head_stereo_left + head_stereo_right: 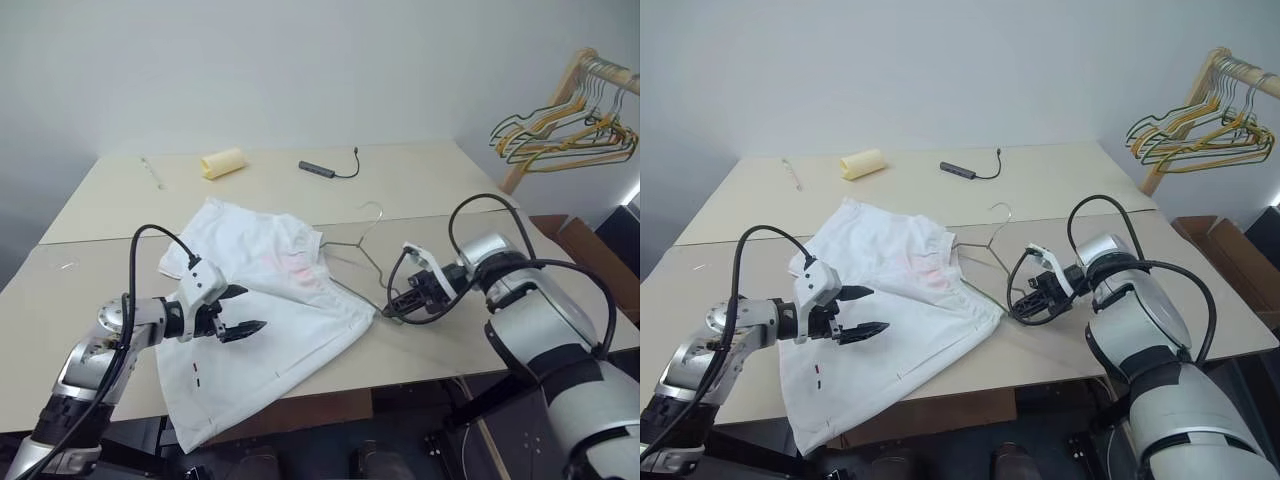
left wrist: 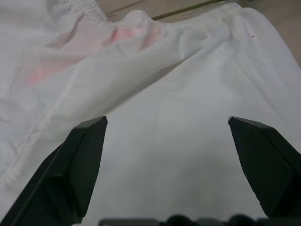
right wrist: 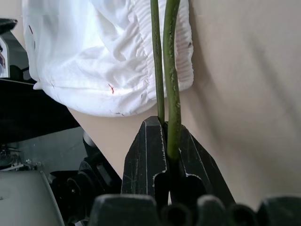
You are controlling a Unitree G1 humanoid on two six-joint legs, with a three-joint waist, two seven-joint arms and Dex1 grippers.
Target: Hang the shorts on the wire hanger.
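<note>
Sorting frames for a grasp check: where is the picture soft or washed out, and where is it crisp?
Left wrist view: the shorts are bright and nearly featureless, the near fingers soft-edged. Right wrist view: the right hand pinching the wire hanger is crisp, the floor behind dark. Head views: even light, soft shadows on the table.

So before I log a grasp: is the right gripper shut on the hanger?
Shut: the right gripper clamps the wire hanger between its jaws.
</note>
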